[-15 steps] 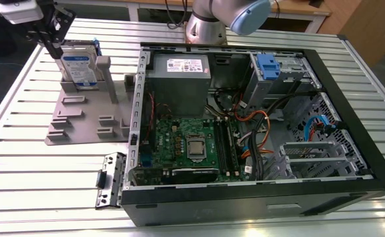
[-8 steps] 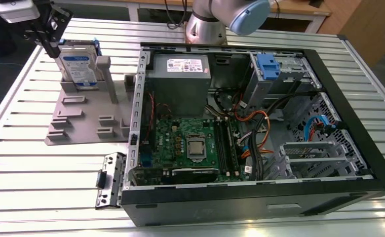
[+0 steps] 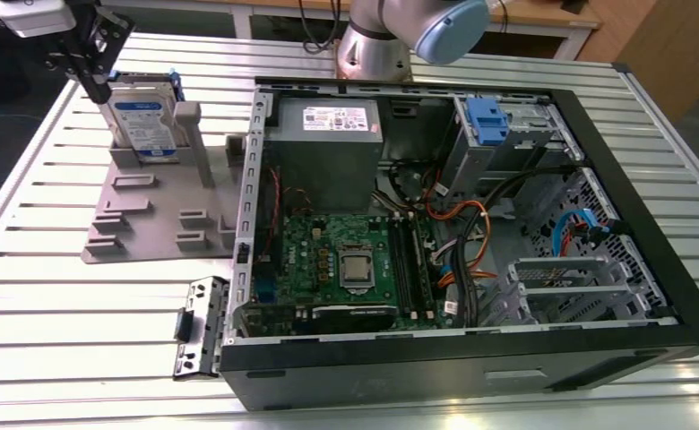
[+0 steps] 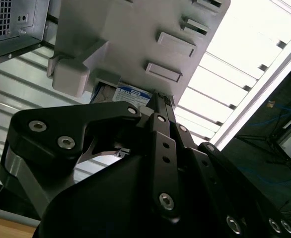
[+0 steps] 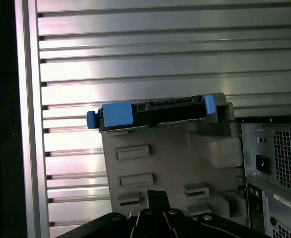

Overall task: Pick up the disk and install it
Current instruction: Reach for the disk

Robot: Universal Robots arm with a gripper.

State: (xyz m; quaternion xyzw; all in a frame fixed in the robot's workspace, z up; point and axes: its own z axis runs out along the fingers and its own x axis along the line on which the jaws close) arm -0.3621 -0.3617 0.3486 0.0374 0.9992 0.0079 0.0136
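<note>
The slatted table (image 3: 38,296) carries an open computer case (image 3: 636,269) lying on its side, with a power supply (image 3: 323,134) and a motherboard (image 3: 349,260) inside. Beside it, toward the exterior view's left, a grey stand (image 3: 146,215) holds the disk (image 3: 144,121) upright in a slot. The hand (image 3: 90,82) hangs over the disk's top, drawn narrow and gripping nothing.

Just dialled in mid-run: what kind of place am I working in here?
Most likely a robotics lab bench set up for PC assembly: a slatted aluminium table, an open computer case with its motherboard exposed, and a grey fixture holding the disk upright.
</note>
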